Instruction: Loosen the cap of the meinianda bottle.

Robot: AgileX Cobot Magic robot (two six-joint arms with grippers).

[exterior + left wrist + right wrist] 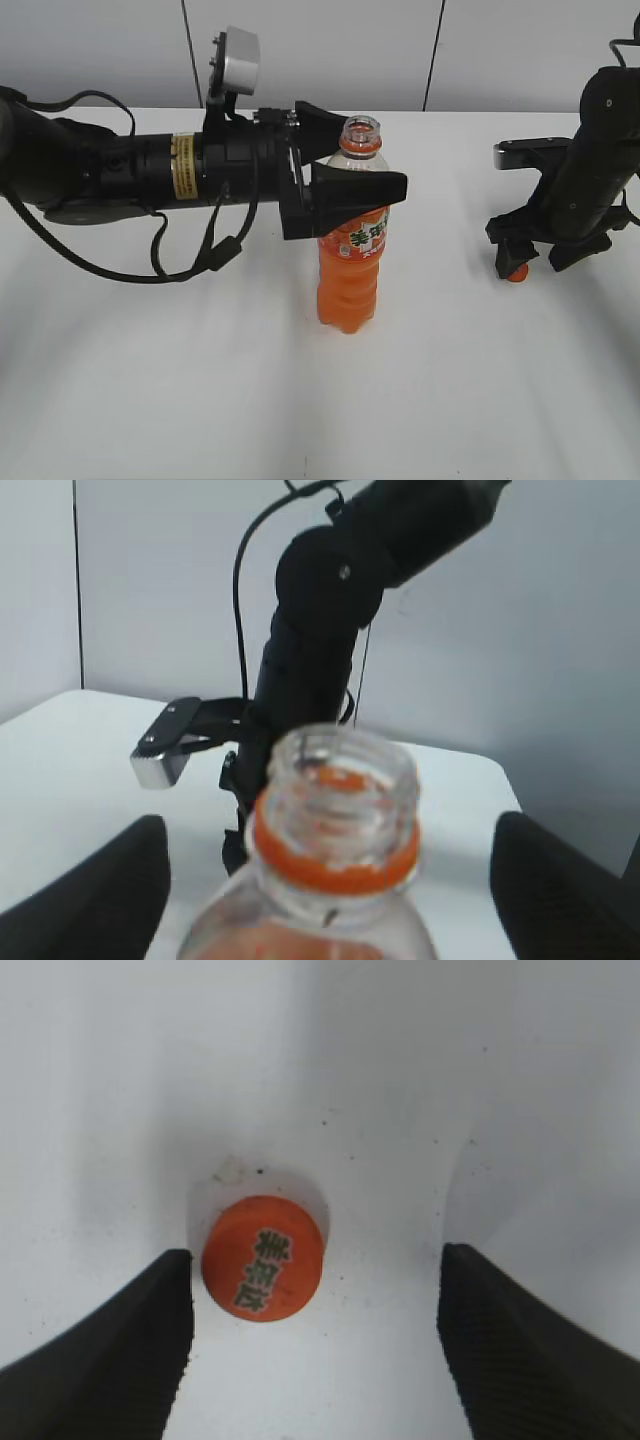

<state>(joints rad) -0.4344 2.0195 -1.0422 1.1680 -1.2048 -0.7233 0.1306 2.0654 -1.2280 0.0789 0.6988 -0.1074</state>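
The meinianda bottle (350, 280) stands upright at the table's middle, its mouth open and its orange neck ring bare. My left gripper (365, 150) is open, with one finger on each side of the bottle's shoulder; the left wrist view shows gaps between the bottle (340, 780) and both fingers of the gripper (330, 825). The orange cap (516, 273) lies flat on the table at the right. My right gripper (530, 255) is low over it. In the right wrist view the cap (262, 1256) sits between the open fingers (315, 1255), close to the left one.
The white table (200, 380) runs to a grey panelled wall behind. The left arm's body and cable (150, 265) stretch across the table's left half. The right arm (330, 590) shows behind the bottle in the left wrist view.
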